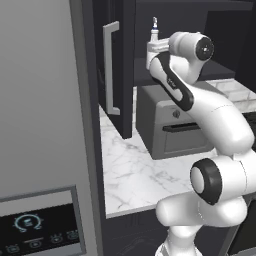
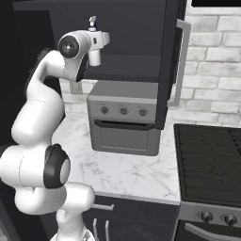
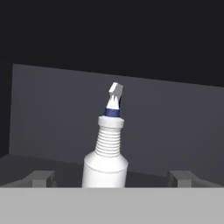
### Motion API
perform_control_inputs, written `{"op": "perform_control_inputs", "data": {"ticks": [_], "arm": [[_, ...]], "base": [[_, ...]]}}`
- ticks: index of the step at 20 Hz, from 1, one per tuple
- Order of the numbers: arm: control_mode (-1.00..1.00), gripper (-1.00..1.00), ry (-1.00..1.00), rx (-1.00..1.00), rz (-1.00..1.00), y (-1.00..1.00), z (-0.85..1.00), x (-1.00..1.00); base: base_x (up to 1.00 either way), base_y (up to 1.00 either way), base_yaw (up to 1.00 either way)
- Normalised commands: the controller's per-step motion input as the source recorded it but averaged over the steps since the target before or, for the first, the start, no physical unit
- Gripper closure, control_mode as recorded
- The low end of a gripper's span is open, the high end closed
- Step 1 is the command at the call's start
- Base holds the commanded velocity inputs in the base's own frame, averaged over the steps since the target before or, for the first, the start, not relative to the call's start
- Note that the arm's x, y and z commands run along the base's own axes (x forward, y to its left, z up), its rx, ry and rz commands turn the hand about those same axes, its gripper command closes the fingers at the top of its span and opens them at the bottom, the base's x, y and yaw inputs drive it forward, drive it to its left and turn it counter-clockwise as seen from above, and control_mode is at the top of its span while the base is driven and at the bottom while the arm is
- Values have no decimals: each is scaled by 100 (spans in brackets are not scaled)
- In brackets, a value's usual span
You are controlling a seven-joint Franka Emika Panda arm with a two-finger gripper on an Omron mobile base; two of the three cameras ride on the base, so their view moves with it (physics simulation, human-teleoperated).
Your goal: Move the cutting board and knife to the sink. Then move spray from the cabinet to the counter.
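Note:
The spray (image 3: pixel 107 153), a slim white bottle with a ribbed neck and a small trigger nozzle, stands upright on the shelf inside the open cabinet (image 1: pixel 122 65). My gripper (image 3: pixel 111 178) is open, with the fingertips still short of the bottle, which stands ahead between them. From the base views the spray's nozzle (image 1: pixel 154 27) (image 2: pixel 92 22) pokes up above my raised hand and its lower body shows below it. The white marble counter (image 1: pixel 135 175) (image 2: pixel 122 169) lies below. The cutting board, knife and sink are out of view.
A grey toaster oven (image 1: pixel 170 120) (image 2: pixel 124 117) stands on the counter under the cabinet. The open cabinet door (image 2: pixel 167 66) with its silver bar handle (image 1: pixel 111 70) hangs beside my arm. A tall grey fridge (image 1: pixel 40 125) is at left, a black stove (image 2: pixel 209 160) at right.

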Motion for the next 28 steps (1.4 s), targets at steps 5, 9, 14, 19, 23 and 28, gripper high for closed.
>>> {"op": "perform_control_inputs", "data": {"ticks": [5, 9, 14, 19, 23, 28], "arm": [[-100, -100, 0, 0, 0, 0, 0, 21], [-100, -100, 0, 0, 0, 0, 0, 16], [-100, -100, 0, 0, 0, 2, 0, 14], [-100, -100, 1, 0, 0, 5, 0, 23], [-100, -100, 0, 0, 0, 0, 0, 25], [-100, -100, 0, 0, 0, 0, -2, 24]], "base": [[0, 0, 0], [0, 0, 0], [0, 0, 0], [0, 0, 0], [0, 0, 0], [0, 0, 0]]}}
